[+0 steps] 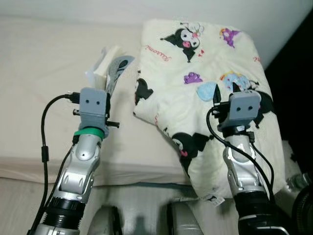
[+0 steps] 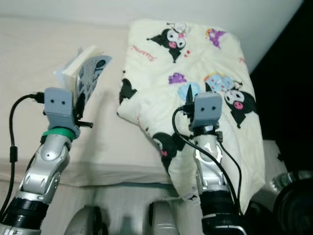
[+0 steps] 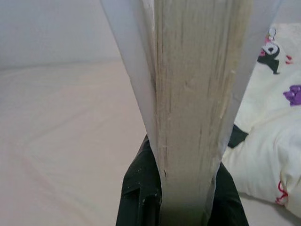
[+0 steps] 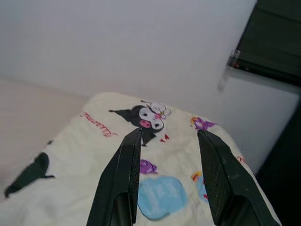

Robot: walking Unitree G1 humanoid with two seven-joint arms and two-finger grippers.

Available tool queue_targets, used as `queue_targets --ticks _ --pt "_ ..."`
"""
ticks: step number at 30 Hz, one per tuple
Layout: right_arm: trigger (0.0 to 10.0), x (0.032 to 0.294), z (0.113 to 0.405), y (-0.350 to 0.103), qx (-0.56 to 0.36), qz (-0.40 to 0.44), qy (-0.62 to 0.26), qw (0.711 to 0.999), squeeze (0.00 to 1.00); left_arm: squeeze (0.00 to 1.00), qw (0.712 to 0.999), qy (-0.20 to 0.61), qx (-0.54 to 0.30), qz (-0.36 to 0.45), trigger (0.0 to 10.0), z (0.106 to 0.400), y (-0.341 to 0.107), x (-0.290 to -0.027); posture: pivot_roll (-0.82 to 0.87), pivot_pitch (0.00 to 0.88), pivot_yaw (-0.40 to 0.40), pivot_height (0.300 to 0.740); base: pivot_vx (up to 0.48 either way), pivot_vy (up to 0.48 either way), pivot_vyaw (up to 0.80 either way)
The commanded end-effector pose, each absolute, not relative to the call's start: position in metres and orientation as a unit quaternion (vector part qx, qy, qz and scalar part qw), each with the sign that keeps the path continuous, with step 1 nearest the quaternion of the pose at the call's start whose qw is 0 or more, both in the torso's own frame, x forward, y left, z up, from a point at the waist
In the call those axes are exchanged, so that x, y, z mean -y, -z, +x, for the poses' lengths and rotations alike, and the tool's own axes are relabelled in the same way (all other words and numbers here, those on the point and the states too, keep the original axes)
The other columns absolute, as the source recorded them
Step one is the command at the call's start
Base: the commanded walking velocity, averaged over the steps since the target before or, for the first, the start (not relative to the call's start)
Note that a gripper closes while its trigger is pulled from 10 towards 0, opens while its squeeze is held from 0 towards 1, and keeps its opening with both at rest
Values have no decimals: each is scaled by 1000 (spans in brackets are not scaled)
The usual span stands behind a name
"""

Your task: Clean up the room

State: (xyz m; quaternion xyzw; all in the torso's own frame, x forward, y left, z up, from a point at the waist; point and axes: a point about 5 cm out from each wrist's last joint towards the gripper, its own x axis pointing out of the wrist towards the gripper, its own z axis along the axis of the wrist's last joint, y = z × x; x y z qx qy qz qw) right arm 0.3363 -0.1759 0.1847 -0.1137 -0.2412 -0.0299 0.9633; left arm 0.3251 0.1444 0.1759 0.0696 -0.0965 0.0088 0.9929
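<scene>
Book [image 1: 110, 68] lifted off the bed [image 1: 44, 88], clamped upright in the left pincer [image 3: 181, 188].
Right pincer [image 4: 169, 179] hangs apart, empty, over the cartoon-print blanket [image 1: 195, 63], probably awaiting tidying.

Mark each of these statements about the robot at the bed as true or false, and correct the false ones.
1. The left gripper is shut on a thick paperback book with cream page edges. True.
2. The right gripper holds the cream cartoon-print blanket. False: its fingers are open, above the blanket.
3. The blanket lies on the right side of the beige mattress. True.
4. The book lies flat on the mattress. False: it is held up, on end.
5. The blanket is plain white. False: it bears black, purple and blue cartoon figures.
</scene>
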Motion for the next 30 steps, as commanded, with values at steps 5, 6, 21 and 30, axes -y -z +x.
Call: queue_targets --ticks 5,6,21,30 --pt "10000 179 336 -180 235 -114 37 965 0 0 991 -3 110 73 10000 325 -179 -141 -94 87 15 712 0 0 0" --pt "10000 179 336 -180 235 -114 37 965 0 0 991 -3 110 73 10000 325 -179 -141 -94 87 15 716 0 0 0" --pt "10000 176 333 -158 199 -103 64 973 0 0 991 58 89 80 10000 327 -172 -124 -102 86 31 740 0 0 0" --pt "10000 173 333 -154 195 -96 58 974 0 0 989 68 95 86 10000 327 -174 -121 -102 84 33 740 0 0 0"
